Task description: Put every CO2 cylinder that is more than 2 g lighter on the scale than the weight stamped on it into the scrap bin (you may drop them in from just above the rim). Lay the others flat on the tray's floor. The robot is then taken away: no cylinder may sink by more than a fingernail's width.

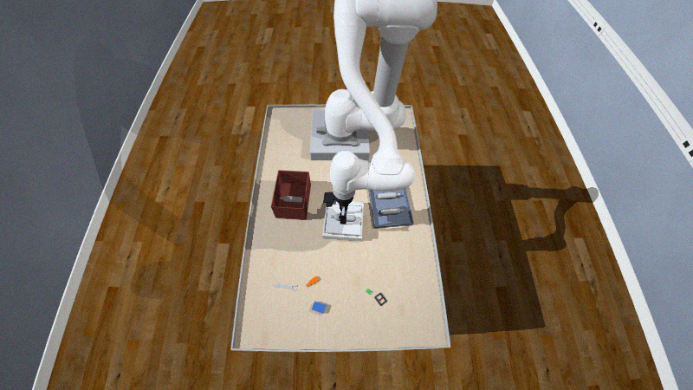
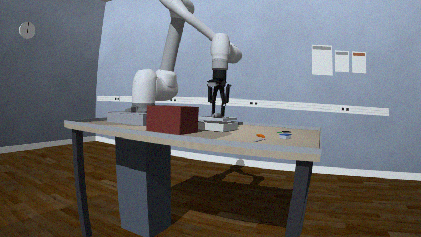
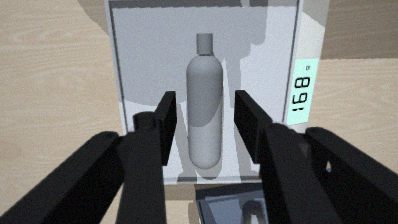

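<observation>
A grey CO2 cylinder [image 3: 204, 102] lies flat on the plate of the white scale. The scale's display [image 3: 301, 92] shows digits that read like 168. My gripper [image 3: 205, 106] points straight down over the cylinder. Its fingers stand on either side of the cylinder with a visible gap on each side, so it is open. The side view shows the fingertips [image 2: 218, 113] low at the cylinder [image 2: 217, 114]. The dark red scrap bin [image 1: 291, 194] left of the scale holds one cylinder [image 1: 292, 198]. The blue-grey tray [image 1: 390, 206] right of the scale holds two cylinders [image 1: 387, 195] [image 1: 391, 211] lying flat.
The arm's grey base [image 1: 339, 138] stands behind the scale. Small items lie near the table's front: a wrench [image 1: 286, 286], an orange piece [image 1: 313, 281], a blue block [image 1: 319, 307], a green piece [image 1: 369, 291] and a black frame [image 1: 380, 299].
</observation>
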You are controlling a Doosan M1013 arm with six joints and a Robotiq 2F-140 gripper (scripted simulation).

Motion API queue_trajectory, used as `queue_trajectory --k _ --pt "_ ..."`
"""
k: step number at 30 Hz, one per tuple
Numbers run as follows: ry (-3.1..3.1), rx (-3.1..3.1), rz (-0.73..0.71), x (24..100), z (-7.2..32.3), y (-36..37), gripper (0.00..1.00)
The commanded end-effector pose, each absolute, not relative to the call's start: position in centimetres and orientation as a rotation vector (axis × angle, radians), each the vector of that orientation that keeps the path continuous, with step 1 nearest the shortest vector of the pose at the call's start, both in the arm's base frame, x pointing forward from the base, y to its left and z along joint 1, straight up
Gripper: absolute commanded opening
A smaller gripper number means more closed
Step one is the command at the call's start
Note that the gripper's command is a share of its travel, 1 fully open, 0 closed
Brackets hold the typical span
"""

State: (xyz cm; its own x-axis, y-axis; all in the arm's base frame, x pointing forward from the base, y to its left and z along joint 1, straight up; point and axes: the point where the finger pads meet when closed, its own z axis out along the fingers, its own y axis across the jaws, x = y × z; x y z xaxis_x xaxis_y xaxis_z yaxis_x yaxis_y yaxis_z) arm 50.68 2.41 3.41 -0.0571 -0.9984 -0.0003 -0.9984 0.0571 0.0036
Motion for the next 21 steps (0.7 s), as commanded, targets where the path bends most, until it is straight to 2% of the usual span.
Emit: queue_trajectory --k 1,21 --pt "-2.283 2.156 -0.004 50.7 4.1 2.4 0.39" --pt "-2.283 2.156 -0.004 50.8 13.4 2.4 0.39"
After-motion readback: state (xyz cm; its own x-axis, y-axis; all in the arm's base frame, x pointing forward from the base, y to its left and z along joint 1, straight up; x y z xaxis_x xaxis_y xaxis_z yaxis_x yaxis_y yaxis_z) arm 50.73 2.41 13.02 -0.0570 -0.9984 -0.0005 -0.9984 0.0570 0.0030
